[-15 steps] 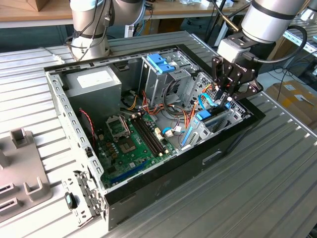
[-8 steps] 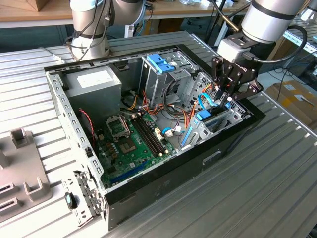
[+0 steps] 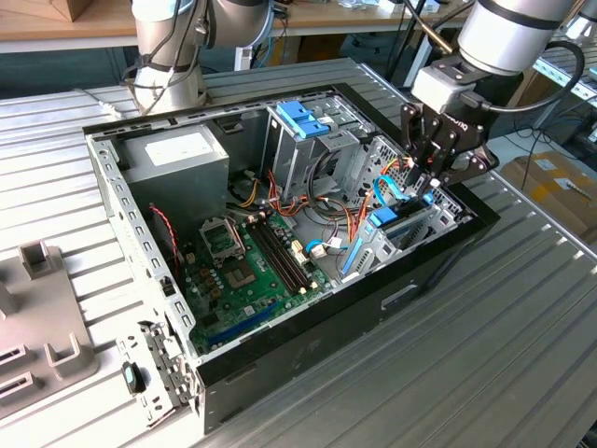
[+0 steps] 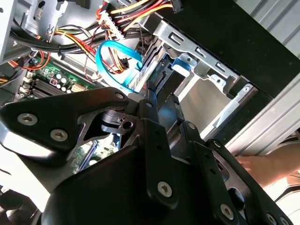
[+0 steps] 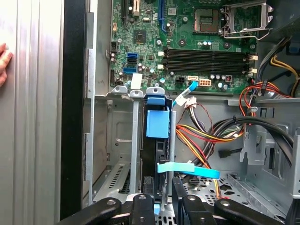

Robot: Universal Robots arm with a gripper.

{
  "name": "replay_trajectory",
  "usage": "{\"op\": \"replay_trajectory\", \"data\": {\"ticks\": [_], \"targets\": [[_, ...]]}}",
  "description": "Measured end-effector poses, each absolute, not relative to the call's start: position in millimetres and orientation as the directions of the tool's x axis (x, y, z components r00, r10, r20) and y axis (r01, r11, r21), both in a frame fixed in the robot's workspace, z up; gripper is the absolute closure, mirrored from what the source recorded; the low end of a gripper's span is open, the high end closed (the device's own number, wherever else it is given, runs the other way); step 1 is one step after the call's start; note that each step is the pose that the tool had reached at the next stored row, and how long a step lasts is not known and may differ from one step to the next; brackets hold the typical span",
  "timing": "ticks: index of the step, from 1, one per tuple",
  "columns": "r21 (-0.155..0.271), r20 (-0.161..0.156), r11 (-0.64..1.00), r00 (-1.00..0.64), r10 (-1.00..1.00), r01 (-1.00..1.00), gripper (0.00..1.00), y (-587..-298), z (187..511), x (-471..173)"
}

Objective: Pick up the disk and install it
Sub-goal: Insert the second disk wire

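The disk (image 5: 158,124) stands on edge in a slot of the metal drive bay (image 5: 119,140) at the case's corner, its light-blue carrier rail facing the motherboard. My gripper (image 5: 162,197) is right over it, a black finger (image 5: 144,199) on each side of its thin edge, part open. In the exterior view the gripper (image 3: 427,187) reaches down into the bay at the right end of the open computer case (image 3: 121,187), where the disk (image 3: 396,224) shows as a blue-edged slab. The second wrist view shows the gripper (image 4: 157,101) at the bay opening.
A light-blue data cable (image 5: 187,169) and coloured power wires (image 5: 197,136) lie beside the bay. A blue bracket (image 3: 303,117) tops the tall drive cage. The motherboard (image 3: 247,261) and power supply (image 3: 177,154) fill the case. A person's hand (image 5: 3,63) rests outside the case wall.
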State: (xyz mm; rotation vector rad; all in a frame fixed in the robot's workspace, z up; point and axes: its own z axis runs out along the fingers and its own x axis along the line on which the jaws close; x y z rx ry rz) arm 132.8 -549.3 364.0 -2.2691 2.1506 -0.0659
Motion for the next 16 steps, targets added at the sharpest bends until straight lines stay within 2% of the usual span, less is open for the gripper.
{"op": "replay_trajectory", "data": {"ticks": [16], "targets": [[-0.040, 0.020, -0.054, 0.053, -0.998, -0.998, 0.70, -549.4, 376.6, 132.8]]}}
